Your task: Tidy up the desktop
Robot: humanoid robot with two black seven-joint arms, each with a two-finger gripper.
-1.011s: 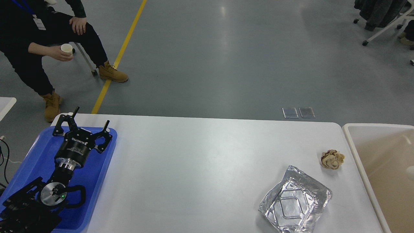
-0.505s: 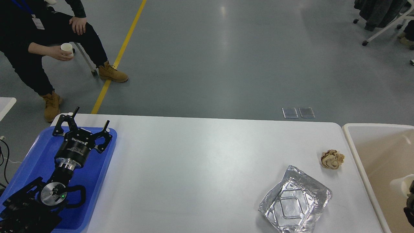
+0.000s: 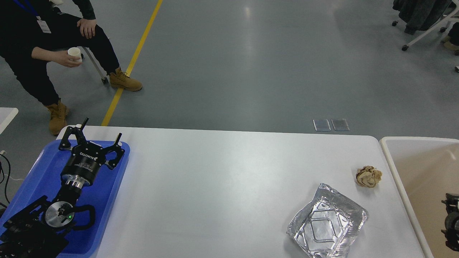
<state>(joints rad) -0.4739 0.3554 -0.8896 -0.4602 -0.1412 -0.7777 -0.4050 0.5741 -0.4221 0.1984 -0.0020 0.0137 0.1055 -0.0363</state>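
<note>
The white desktop point(image 3: 222, 186) holds a crumpled brown paper ball point(image 3: 368, 176) near its right edge. A dented silver foil tray point(image 3: 327, 226) lies just in front of the ball. My left gripper point(image 3: 102, 128) is open and empty, held over the far end of the blue tray point(image 3: 43, 172) at the desktop's left. A dark part of my right gripper point(image 3: 451, 221) shows at the right edge of the view, over the cream bin point(image 3: 398, 172). Its fingers cannot be told apart.
A person with a paper cup point(image 3: 74, 53) sits on a stool beyond the desktop's far left corner. A yellow floor line point(image 3: 132, 61) runs past there. Wheeled chairs point(image 3: 423, 21) stand at the far right.
My right gripper has come further into view at the right edge, over the bin. A white object seen in the bin earlier no longer shows. My left arm has not moved.
</note>
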